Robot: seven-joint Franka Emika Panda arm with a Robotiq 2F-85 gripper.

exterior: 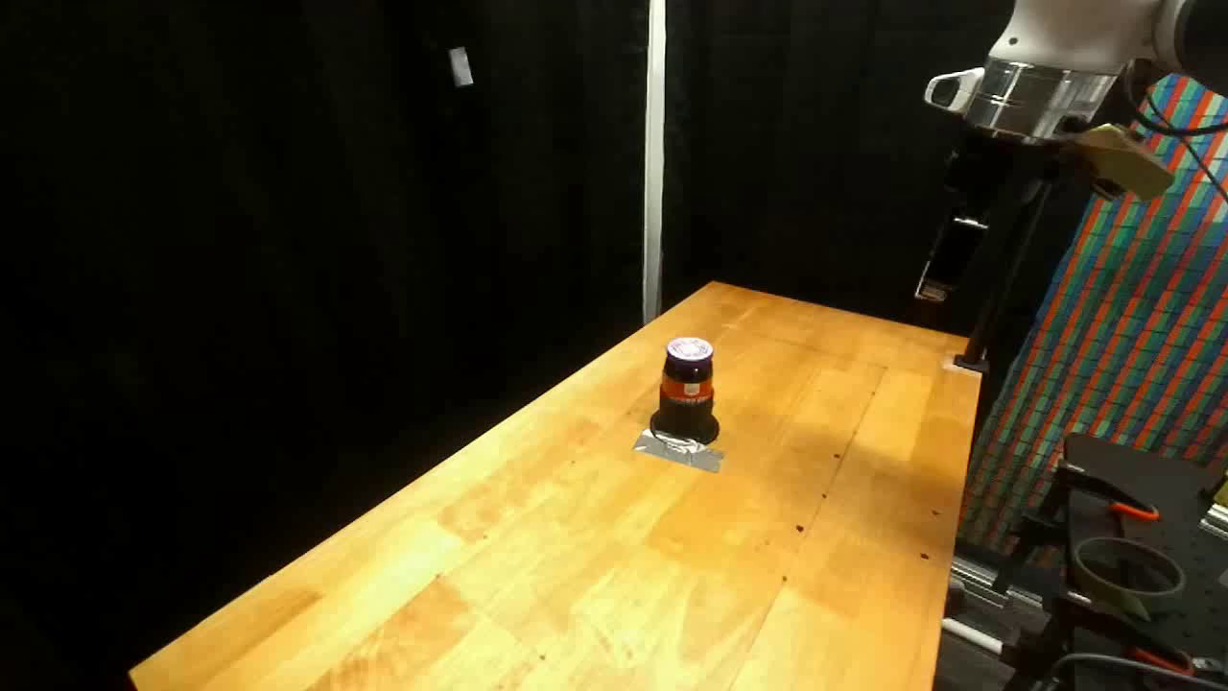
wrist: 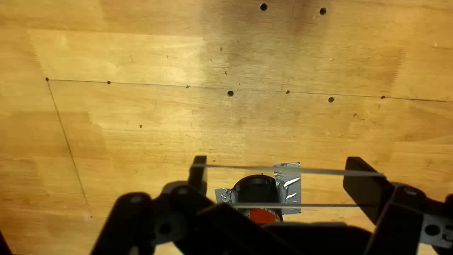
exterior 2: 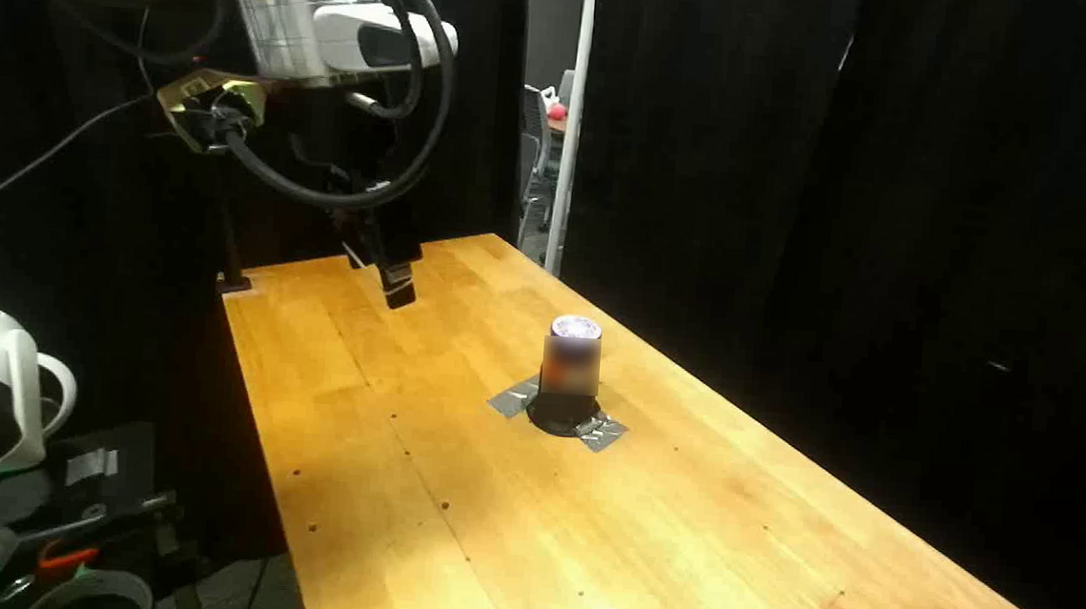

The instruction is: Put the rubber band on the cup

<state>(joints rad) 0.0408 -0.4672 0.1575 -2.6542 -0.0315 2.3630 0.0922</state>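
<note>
The cup (exterior: 687, 392) is a small upright cylinder with an orange label, a dark body and a whitish top. It stands on the table and also shows in an exterior view (exterior 2: 571, 369). In the wrist view the cup (wrist: 263, 215) is partly hidden by the gripper's dark parts. My gripper (wrist: 279, 167) is open, its fingers spread wide. A pale rubber band (wrist: 247, 168) is stretched around both fingers as two strands, which cross the view of the cup's lower part. In both exterior views the gripper (exterior: 942, 264) (exterior 2: 383, 274) is higher than the cup and apart from it.
Grey tape (exterior: 705, 461) holds the cup's black base to the wooden table (exterior: 595, 547). A thin black post (exterior: 1003, 259) rises at a table corner. A side cart (exterior: 1142, 499) with a tape roll (exterior: 1132, 566) stands beside the table. Black curtains hang around.
</note>
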